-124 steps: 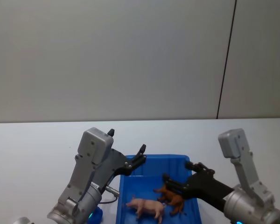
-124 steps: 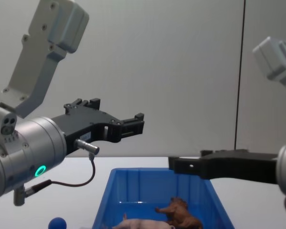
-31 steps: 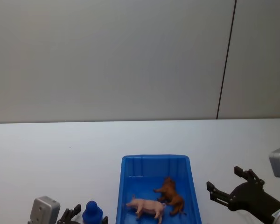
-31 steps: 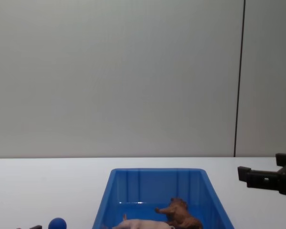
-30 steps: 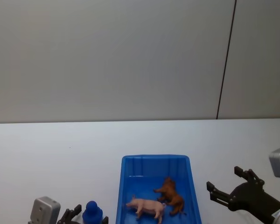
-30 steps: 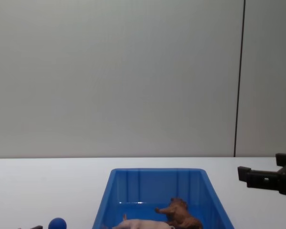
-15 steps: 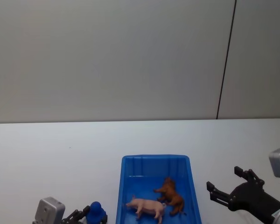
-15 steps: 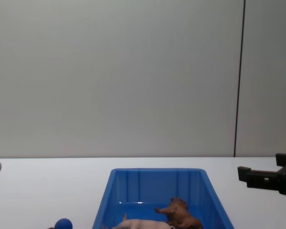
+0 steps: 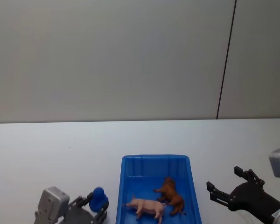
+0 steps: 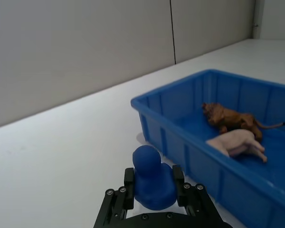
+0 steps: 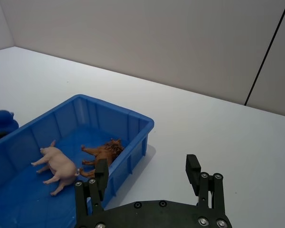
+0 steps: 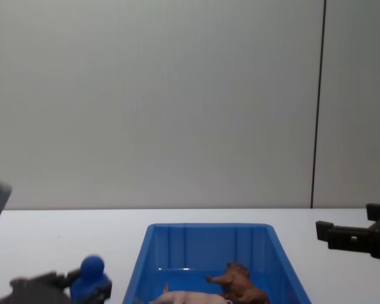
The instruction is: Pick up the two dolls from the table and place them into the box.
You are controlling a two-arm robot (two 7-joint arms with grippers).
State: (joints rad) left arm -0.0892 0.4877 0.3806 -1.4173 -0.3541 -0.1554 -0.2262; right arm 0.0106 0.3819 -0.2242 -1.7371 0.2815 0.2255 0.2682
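a toy pig and a toy lion already lie inside the box (image 9: 155, 164): the pig on its side toward the near-left of the floor, the lion just beside it to the right, the two touching or nearly so. the task's own work is not finished, with the blue doll still outside the box.

the left gripper (image 10: 154, 191) is at the near left, just beside the box's left wall, with its fingers (image 10: 128, 183) closed on a small blue toy (image 10: 152, 177) that is one of the dolls; in the chest view the toy (image 12: 88, 276) appears lifted off the tabletop, though how far i cannot tell. what seems left is to place that toy in the box and pull the arms back.

the right gripper (image 11: 147, 175) hovers to the right of the box, clear of its wall, fingers (image 11: 193, 169) spread wide and holding nothing.

for room: the left wall of the box is close to the left gripper, so a sideways move toward it risks a knock against the rim. the tabletop is open to the far side, far left and far right.
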